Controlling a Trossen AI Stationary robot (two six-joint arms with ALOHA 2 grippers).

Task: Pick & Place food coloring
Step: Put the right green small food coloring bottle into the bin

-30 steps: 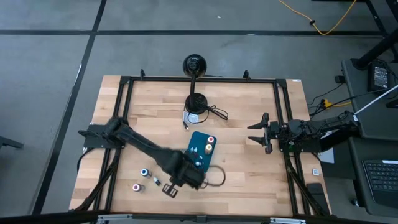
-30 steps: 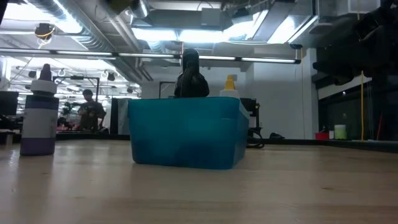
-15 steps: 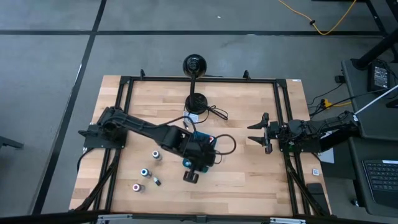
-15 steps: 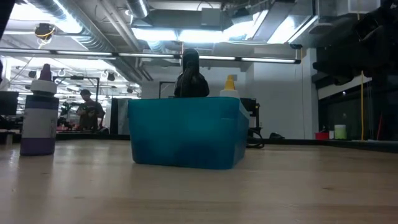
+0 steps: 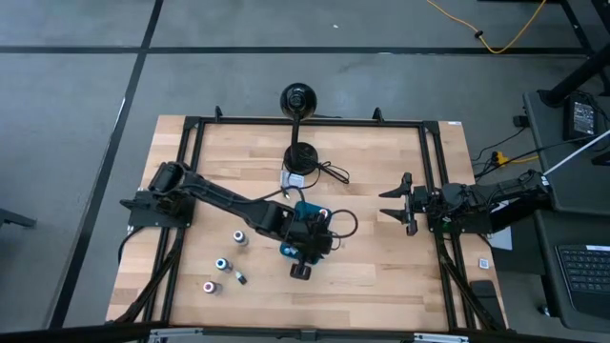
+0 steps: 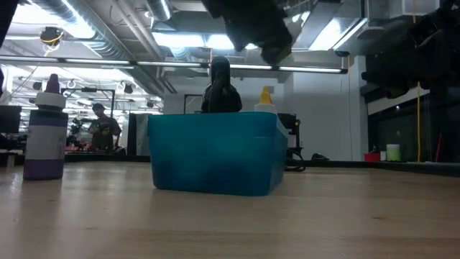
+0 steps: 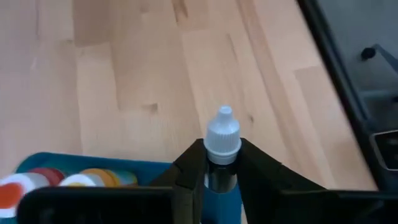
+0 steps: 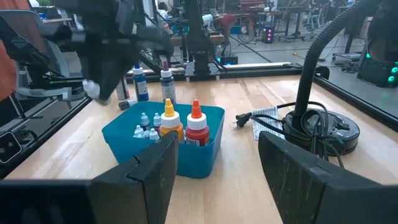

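Motion since half a second ago is small: the left hand point(image 5: 301, 269) has edged slightly to the right, and in the low view its dark bulk now shows above the teal tray point(image 6: 213, 155), where before there was none of it. A second ago that hand was farther left, by the loose bottles.

Going left to right in the high view: the left arm reaches from its base at the left edge diagonally across the bench, its wrist over the tray's near end. Beside it, on bare wood at the near left, three food coloring bottles point(image 5: 221, 264) stand apart from one another and a small one lies on its side. The left hand is clamped on a white-capped bottle point(image 7: 222, 140) — the wrist view shows the two fingers point(image 7: 189, 171) pressed to its sides, cap pointing outward, with red and orange caps point(image 7: 37, 177) in the tray just beside it.

Farther right, the right hand point(image 5: 397, 203) waits at the bench's right edge, fingers spread apart, well clear of the tray — its own view looks across at the tray's standing bottles point(image 8: 168, 121).
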